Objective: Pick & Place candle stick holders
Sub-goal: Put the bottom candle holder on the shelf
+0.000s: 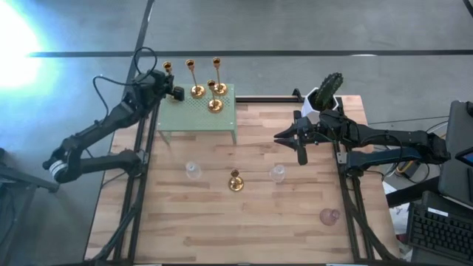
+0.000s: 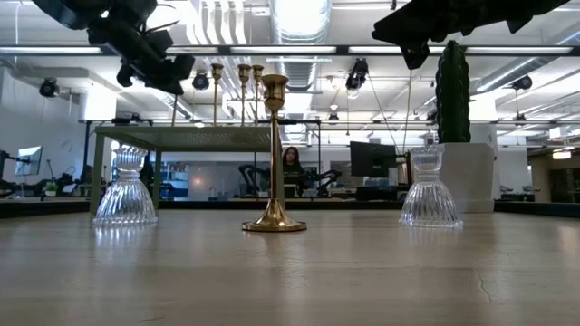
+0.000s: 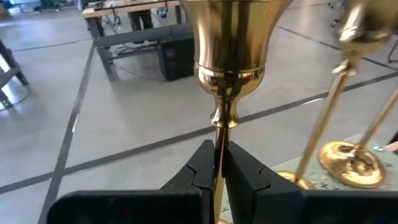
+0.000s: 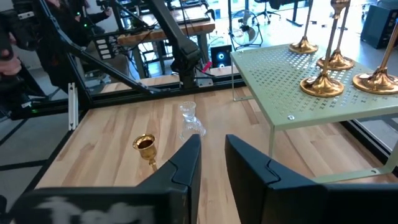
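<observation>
three gold candlesticks (image 1: pixel 209 87) stand on the green perforated stand (image 1: pixel 198 118), the left gripper (image 3: pixel 219 171) fingers clench a fourth candlestick (image 3: pixel 227 59) there, while one gold candlestick (image 1: pixel 236 181) and three glass holders (image 1: pixel 193 171) remain on the wooden surface (image 1: pixel 244 222); the right gripper (image 4: pixel 211 163) hovers, fingers parted, empty.

The gold candlestick (image 3: pixel 225 68) is being cut off at its cup by the left wrist view's edge, its base being hidden behind the left gripper (image 3: pixel 219 171). In the low view, both arms are being cropped.
</observation>
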`<action>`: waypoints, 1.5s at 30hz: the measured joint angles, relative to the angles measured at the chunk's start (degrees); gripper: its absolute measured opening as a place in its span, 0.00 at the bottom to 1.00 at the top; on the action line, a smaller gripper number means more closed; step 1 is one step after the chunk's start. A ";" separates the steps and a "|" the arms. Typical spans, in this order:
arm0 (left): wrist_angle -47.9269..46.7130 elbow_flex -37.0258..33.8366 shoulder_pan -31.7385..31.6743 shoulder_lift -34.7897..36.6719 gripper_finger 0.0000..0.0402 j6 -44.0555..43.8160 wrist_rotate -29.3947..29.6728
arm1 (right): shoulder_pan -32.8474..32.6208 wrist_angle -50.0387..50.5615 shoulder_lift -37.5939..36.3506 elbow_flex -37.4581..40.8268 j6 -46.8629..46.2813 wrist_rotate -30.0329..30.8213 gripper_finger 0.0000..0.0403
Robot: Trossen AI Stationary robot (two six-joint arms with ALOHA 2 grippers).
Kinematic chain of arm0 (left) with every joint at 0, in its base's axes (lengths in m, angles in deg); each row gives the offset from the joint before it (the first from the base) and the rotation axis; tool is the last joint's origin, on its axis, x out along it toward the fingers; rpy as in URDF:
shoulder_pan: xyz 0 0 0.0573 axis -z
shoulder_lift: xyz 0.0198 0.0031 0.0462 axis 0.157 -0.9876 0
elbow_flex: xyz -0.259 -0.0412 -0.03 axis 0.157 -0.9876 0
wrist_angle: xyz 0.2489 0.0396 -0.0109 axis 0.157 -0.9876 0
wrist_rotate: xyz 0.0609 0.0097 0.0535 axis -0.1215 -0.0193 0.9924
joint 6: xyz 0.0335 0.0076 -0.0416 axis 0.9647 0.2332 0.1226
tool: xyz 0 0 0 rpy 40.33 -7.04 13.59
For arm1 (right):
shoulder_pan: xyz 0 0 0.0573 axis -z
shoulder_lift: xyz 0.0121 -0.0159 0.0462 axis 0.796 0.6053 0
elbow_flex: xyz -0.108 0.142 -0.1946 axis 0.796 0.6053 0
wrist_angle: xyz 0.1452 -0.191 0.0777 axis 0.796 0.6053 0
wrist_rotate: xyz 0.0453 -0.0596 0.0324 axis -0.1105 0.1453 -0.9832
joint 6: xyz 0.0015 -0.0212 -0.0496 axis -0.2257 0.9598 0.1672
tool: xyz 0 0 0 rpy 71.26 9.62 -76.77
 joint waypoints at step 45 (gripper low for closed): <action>4.46 -0.02 -5.81 -3.89 0.05 -0.89 -7.39 | 0.02 -0.02 0.00 0.00 0.02 0.02 0.16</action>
